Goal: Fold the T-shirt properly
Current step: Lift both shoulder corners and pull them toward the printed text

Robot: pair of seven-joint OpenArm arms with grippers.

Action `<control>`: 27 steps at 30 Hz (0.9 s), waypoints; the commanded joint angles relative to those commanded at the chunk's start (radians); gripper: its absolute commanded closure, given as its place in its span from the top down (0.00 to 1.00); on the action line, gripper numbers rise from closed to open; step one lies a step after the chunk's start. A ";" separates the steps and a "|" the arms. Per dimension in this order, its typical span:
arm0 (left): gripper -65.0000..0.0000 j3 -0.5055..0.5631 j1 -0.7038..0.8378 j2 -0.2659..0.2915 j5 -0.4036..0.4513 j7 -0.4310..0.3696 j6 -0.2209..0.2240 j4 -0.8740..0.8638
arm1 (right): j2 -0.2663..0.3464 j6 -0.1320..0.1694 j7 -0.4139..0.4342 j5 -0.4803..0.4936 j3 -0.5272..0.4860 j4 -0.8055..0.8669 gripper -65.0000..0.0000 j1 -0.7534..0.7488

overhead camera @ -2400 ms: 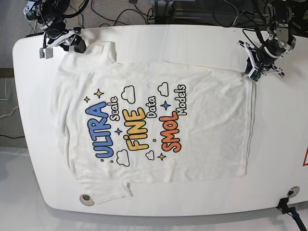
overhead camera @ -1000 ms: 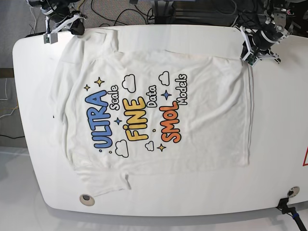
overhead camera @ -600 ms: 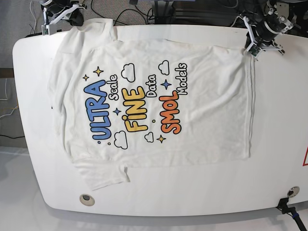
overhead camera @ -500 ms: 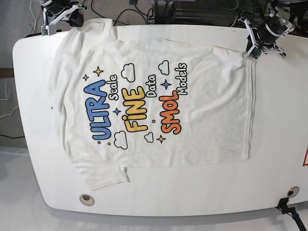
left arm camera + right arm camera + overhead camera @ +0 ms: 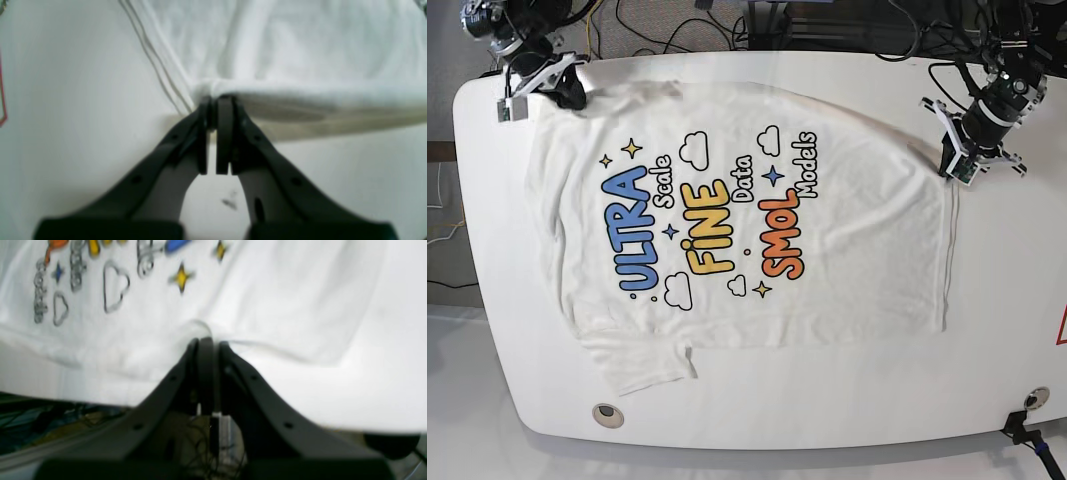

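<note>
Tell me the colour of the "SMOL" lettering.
The "SMOL" lettering is orange, clearest in the base view.

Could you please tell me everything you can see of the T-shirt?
The T-shirt is white, soft-looking, wrinkled cloth, lying print-up across the tabletop, not folded into a neat shape. Blue ULTRA, yellow FINE and orange SMOL run sideways among clouds and stars. The left gripper and right gripper pinch its far edge.

In the base view, the right gripper (image 5: 577, 98) sits at about ten o'clock and the left gripper (image 5: 951, 172) at about two. In each wrist view both jaws stand closed together, tips pointing toward twelve o'clock.
</note>
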 joint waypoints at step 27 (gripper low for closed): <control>0.03 -0.006 -0.322 0.086 0.006 0.002 0.005 -0.244 | 0.121 0.000 -0.002 -0.002 -0.005 -0.244 0.00 0.368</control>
